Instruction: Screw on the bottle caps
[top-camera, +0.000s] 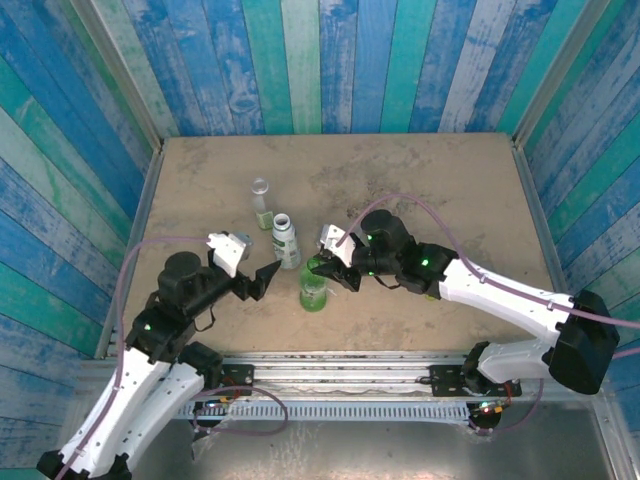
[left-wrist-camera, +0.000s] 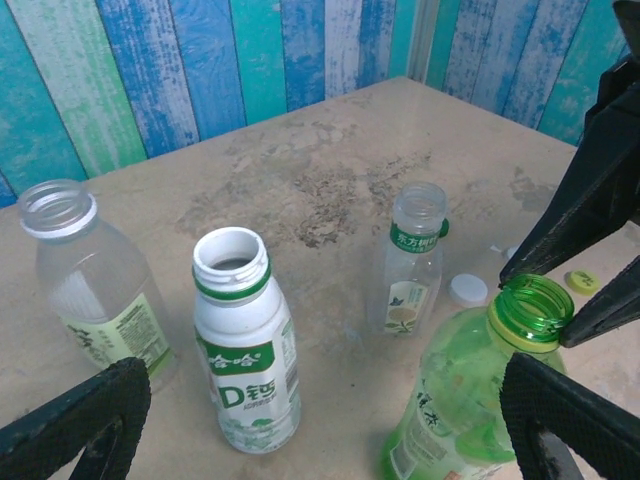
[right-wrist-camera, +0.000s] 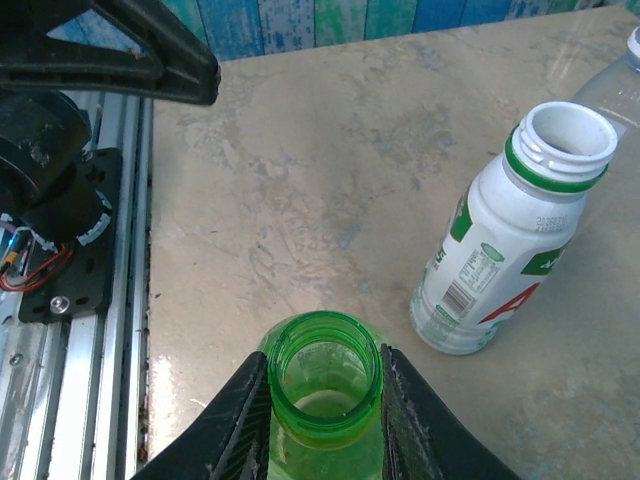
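No caps (left-wrist-camera: 467, 289) on yet; four bottles (left-wrist-camera: 245, 350) stand open. Right gripper (right-wrist-camera: 325, 420) clamps neck of green bottle (left-wrist-camera: 470, 400); left gripper (top-camera: 262, 282) gapes

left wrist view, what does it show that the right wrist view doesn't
Left wrist: a small clear plastic bottle with green neck band, a round white plastic cap, a yellow-green cap. Right wrist: the metal mounting rail. Both: the open translucent green plastic bottle, right gripper at its neck, and the open white labelled bottle.
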